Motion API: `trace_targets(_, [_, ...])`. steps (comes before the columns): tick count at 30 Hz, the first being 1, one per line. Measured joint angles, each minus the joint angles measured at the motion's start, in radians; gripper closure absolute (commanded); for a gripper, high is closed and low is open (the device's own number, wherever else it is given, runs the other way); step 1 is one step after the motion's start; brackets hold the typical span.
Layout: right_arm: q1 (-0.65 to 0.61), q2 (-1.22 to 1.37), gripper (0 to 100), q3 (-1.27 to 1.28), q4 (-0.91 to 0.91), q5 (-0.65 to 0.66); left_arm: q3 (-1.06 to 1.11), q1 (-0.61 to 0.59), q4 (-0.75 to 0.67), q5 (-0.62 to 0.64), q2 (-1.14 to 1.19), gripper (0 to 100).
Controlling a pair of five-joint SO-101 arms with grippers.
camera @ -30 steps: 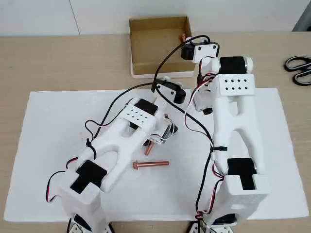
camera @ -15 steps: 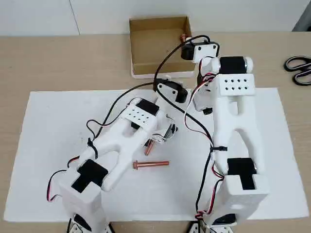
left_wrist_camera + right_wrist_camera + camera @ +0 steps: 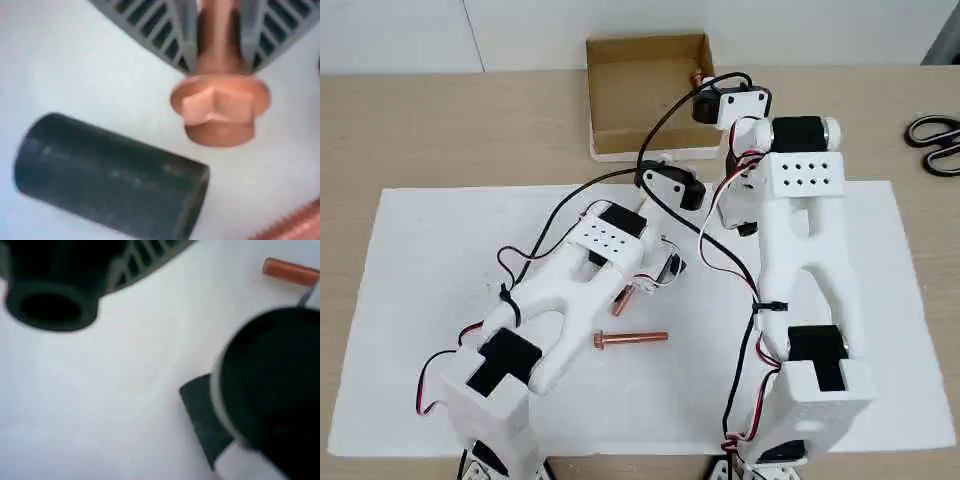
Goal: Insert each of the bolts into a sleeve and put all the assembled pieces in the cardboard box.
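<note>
My left gripper [image 3: 217, 35] is shut on a copper bolt [image 3: 217, 105], held with its hex head pointing toward the white mat. From above, this bolt [image 3: 624, 300] hangs beneath the left arm at mid-mat. Just beside the head, a black sleeve [image 3: 110, 175] lies on its side on the mat. A second bolt [image 3: 631, 338] lies loose in front of the left gripper. My right gripper [image 3: 55, 270] is shut on another black sleeve [image 3: 50, 305], with its open end showing above the mat. The cardboard box [image 3: 645, 60] stands at the back with a copper piece [image 3: 697, 76] in its right corner.
The white mat [image 3: 430, 270] covers the middle of the wooden table. Scissors [image 3: 935, 138] lie at the far right edge. Cables loop between the two arms near the box's front wall. A black round part [image 3: 270, 385] of the other arm looms close in the right wrist view.
The left arm has edged slightly back and left with the bolt in its grip. The right arm and the loose bolt have stayed put.
</note>
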Motion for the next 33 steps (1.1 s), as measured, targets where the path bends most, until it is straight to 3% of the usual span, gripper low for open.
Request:
trace_targets(20, [0.0, 0.0, 99.1, 0.0, -0.018, -0.002, -0.454, -0.018, 0.436, -0.002, 0.002, 99])
trace_targets(26, [0.031, -0.009, 99.1, 0.0, -0.069, -0.063, -0.628, -0.092, 0.552, -0.002, 0.002, 99])
trace_targets(33, [0.051, -0.178, 99.0, 0.003, -0.074, -0.077, -0.746, -0.195, 0.578, 0.0, 0.002, 99])
